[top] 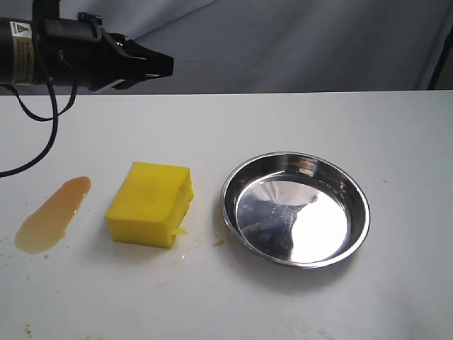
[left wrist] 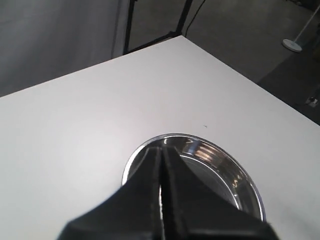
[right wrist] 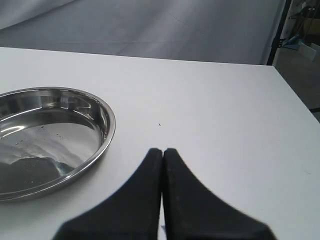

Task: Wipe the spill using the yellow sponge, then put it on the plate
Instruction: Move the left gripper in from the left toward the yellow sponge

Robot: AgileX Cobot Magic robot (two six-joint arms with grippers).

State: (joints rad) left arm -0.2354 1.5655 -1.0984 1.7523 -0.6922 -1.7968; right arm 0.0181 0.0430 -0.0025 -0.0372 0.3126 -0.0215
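Both grippers pressed together, sponge untouched on the desk (top: 283, 120).

My left gripper (top: 166, 64) hangs closed, well above the yellow sponge (top: 150, 204). The spill (top: 53, 214) lies near one side of the sponge and the plate (top: 297, 156) near the other, none touching. My right gripper (right wrist: 163, 150), also closed, has the plate's rim beside it and open desk ahead.
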